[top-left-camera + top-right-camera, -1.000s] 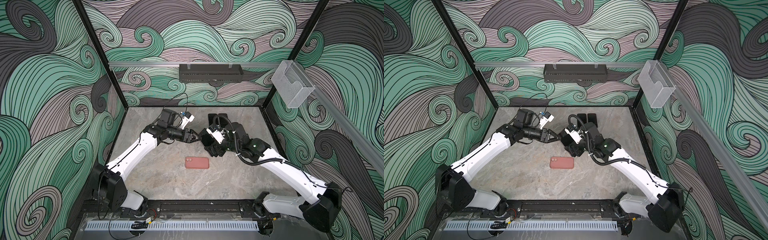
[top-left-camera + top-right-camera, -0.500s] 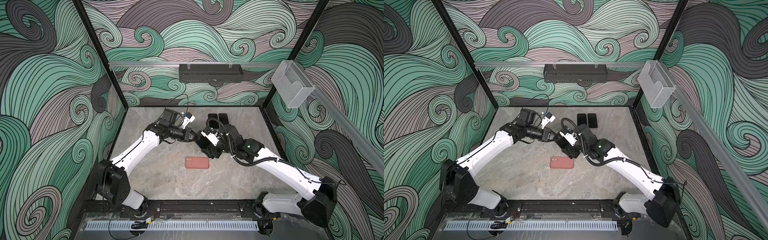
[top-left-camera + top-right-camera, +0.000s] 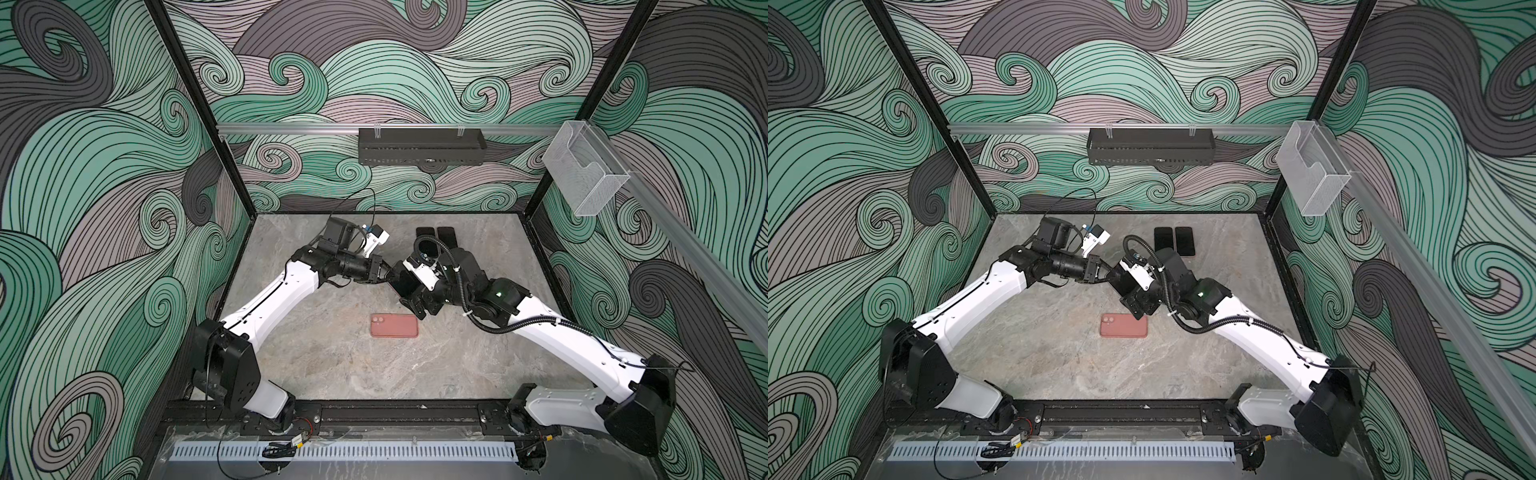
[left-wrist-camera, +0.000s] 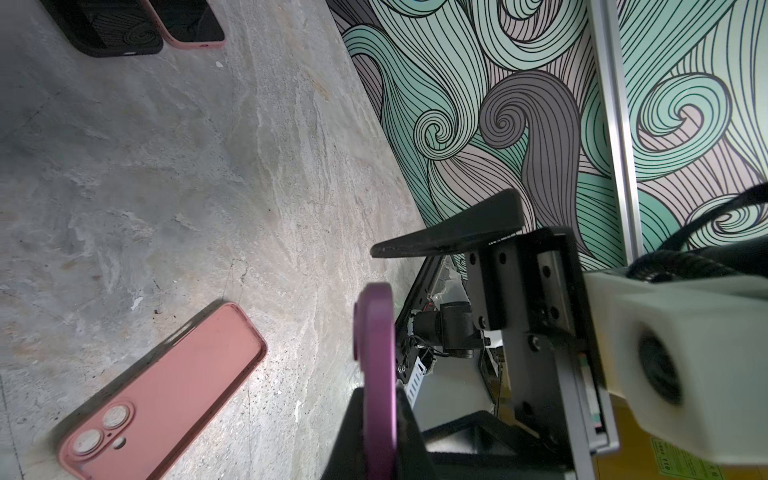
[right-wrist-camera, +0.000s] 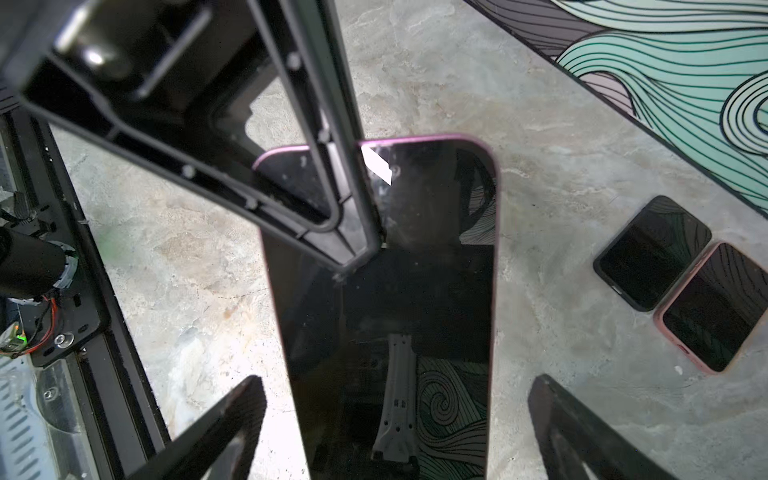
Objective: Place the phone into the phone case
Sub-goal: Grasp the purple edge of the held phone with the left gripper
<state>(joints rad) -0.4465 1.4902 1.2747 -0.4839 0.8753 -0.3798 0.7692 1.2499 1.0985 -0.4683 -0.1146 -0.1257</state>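
A dark-screened phone (image 5: pixel 386 291) with a purple rim hangs above the table, between the two arms in both top views (image 3: pixel 401 279) (image 3: pixel 1123 282). My left gripper (image 4: pixel 378 407) is shut on one end of it, seen edge-on as a purple band (image 4: pixel 376 353). Around the phone's other end my right gripper (image 5: pixel 395 386) is open, with a gap on each side between its fingers (image 5: pixel 232 411) and the phone's edges. The pink phone case (image 3: pixel 394 325) (image 3: pixel 1123 326) lies flat on the table below, camera cut-outs showing (image 4: pixel 166 386).
Two more cased phones (image 3: pixel 440 237) (image 5: pixel 681 282) lie side by side at the back of the marble table. A black basket (image 3: pixel 422 145) hangs on the back wall and a clear holder (image 3: pixel 584 174) on the right rail. Patterned walls close the sides.
My left gripper has shut on the phone's end. My right gripper, which held the phone before, has opened wide and let go of it. Both arms have shifted slightly left.
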